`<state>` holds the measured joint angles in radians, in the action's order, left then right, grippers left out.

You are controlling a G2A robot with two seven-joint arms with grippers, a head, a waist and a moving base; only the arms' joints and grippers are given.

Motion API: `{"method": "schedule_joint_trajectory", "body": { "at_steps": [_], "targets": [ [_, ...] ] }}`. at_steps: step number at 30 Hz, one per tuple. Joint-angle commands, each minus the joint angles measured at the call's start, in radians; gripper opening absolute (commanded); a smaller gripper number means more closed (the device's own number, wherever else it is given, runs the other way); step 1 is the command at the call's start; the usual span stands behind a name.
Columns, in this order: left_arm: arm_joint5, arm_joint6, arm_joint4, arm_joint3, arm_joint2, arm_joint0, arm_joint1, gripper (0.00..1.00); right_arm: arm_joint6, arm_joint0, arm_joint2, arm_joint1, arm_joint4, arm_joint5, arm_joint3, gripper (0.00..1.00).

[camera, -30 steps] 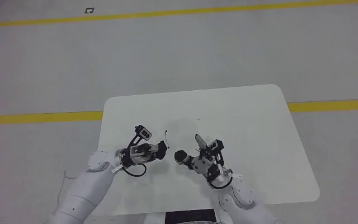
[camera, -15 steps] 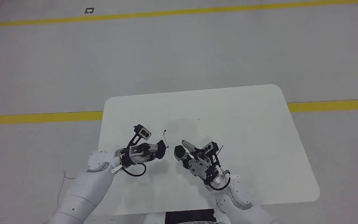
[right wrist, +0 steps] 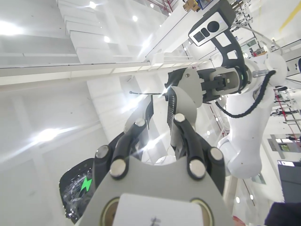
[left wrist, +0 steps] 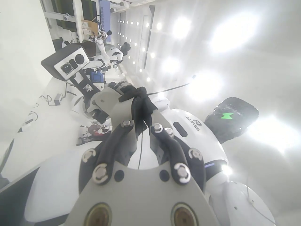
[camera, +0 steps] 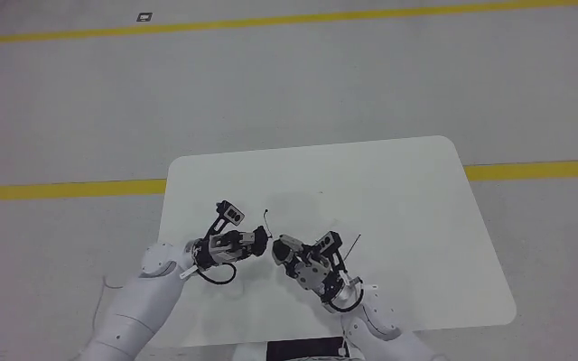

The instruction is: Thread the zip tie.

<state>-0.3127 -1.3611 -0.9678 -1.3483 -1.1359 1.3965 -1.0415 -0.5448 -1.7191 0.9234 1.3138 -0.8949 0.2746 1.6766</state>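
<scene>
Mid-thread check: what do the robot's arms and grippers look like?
Left arm and right arm are glossy white shells. The left arm carries a black braided cable and a wrist camera on a black bracket. The right gripper has a grey palm plate, black linkages with silver bolts, and ribbed black pads.

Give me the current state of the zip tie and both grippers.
zip tie: pinched in the left gripper, one end sticking out free in the air, no loop visible, not yet threaded.
left gripper: shut on the zip tie.
right gripper: closing, pads still a little apart, close beside the left gripper's tip.
</scene>
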Motion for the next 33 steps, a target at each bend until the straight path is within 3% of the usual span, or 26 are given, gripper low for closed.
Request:
{"method": "schedule_joint_trajectory", "body": {
  "at_steps": [1, 10, 16, 33],
  "targets": [
    [0.0, 0.0, 0.0, 0.0, 0.0, 0.0, 0.0, 0.0, -0.001, 0.001, -0.004, 0.001, 0.002, -0.003, 0.0, 0.15],
    [0.0, 0.0, 0.0, 0.0, 0.0, 0.0, 0.0, 0.0, 0.003, 0.009, -0.019, 0.004, 0.008, -0.01, -0.006, 0.16],
    [0.0, 0.0, 0.0, 0.0, 0.0, 0.0, 0.0, 0.0, 0.017, 0.018, -0.027, 0.007, 0.009, -0.004, -0.014, 0.1],
    [0.0, 0.0, 0.0, 0.0, 0.0, 0.0, 0.0, 0.0, 0.051, 0.03, -0.036, 0.015, 0.013, 0.015, -0.024, 0.12]
  ]
}}
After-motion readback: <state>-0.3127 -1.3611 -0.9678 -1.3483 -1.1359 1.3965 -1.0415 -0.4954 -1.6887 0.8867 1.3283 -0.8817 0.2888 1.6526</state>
